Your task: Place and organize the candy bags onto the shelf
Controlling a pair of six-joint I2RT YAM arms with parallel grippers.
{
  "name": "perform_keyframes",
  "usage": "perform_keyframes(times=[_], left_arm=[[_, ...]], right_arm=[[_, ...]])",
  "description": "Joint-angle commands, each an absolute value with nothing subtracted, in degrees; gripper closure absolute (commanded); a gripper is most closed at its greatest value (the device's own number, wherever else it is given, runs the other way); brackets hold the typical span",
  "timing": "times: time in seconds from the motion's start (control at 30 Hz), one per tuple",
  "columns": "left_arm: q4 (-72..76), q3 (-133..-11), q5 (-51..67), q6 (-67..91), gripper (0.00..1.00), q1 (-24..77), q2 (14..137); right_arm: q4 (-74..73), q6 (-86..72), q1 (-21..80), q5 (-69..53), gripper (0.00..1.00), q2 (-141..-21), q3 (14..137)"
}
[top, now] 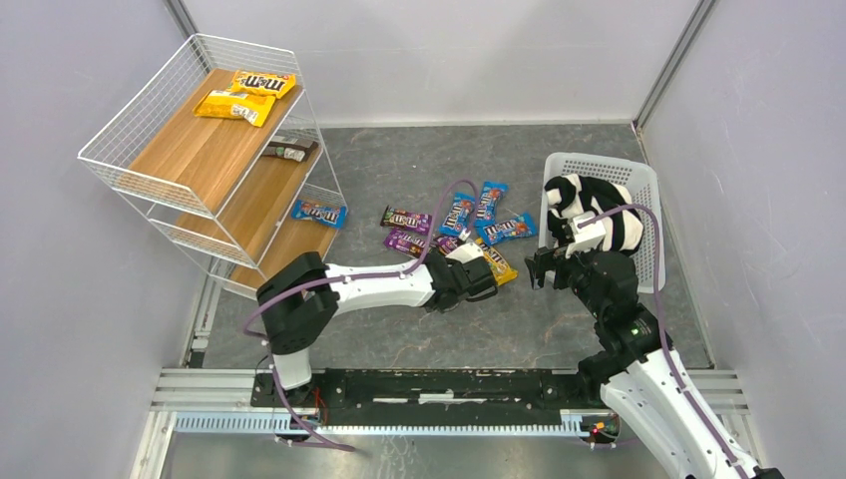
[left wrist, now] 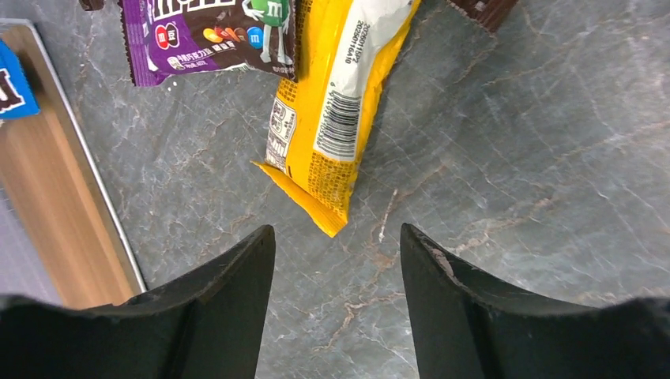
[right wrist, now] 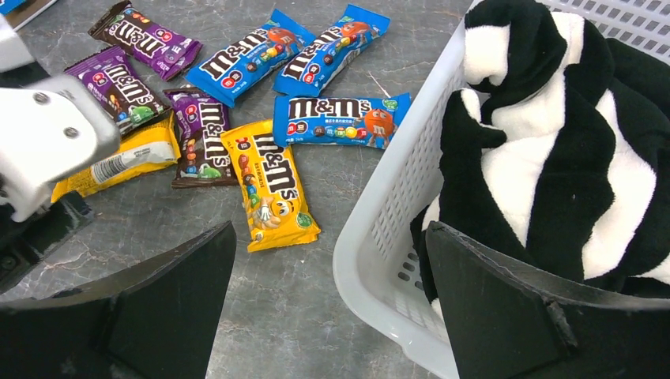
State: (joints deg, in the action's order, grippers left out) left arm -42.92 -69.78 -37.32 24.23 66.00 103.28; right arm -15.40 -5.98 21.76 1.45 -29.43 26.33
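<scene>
The shelf (top: 190, 155) stands at the far left with two yellow candy bags (top: 246, 95) on its top board, a dark one (top: 286, 150) on the middle board and a blue one (top: 319, 212) on the lowest. Several more bags (top: 459, 228) lie on the table. My left gripper (top: 483, 279) is open and empty just short of a face-down yellow bag (left wrist: 332, 110), beside a purple bag (left wrist: 209, 35). My right gripper (top: 539, 267) is open and empty, one finger over the table, the other over the basket rim. A face-up yellow bag (right wrist: 272, 185) and blue bags (right wrist: 340, 118) lie ahead of it.
A white lattice basket (top: 648, 185) at the right holds a black-and-white striped cloth (top: 599, 215); its rim (right wrist: 395, 213) lies between my right fingers. The shelf's lowest board (left wrist: 55, 205) shows at the left of the left wrist view. Walls enclose the table.
</scene>
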Motion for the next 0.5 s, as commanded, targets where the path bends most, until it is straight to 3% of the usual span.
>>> perform_keyframes(times=[0.0, 0.13, 0.47], left_arm=[[-44.9, -72.7, -43.0, 21.1, 0.34, 66.3, 106.2], [-44.8, -73.9, -44.5, 20.4, 0.41, 66.3, 109.0], [-42.5, -75.7, -46.7, 17.7, 0.42, 65.1, 114.3]], right_arm=[[-13.7, -6.2, 22.0, 1.0, 0.02, -28.8, 27.2], [-13.7, -6.3, 22.1, 1.0, 0.02, -28.8, 27.2], [-13.8, -6.3, 22.0, 1.0, 0.02, -28.4, 27.1]])
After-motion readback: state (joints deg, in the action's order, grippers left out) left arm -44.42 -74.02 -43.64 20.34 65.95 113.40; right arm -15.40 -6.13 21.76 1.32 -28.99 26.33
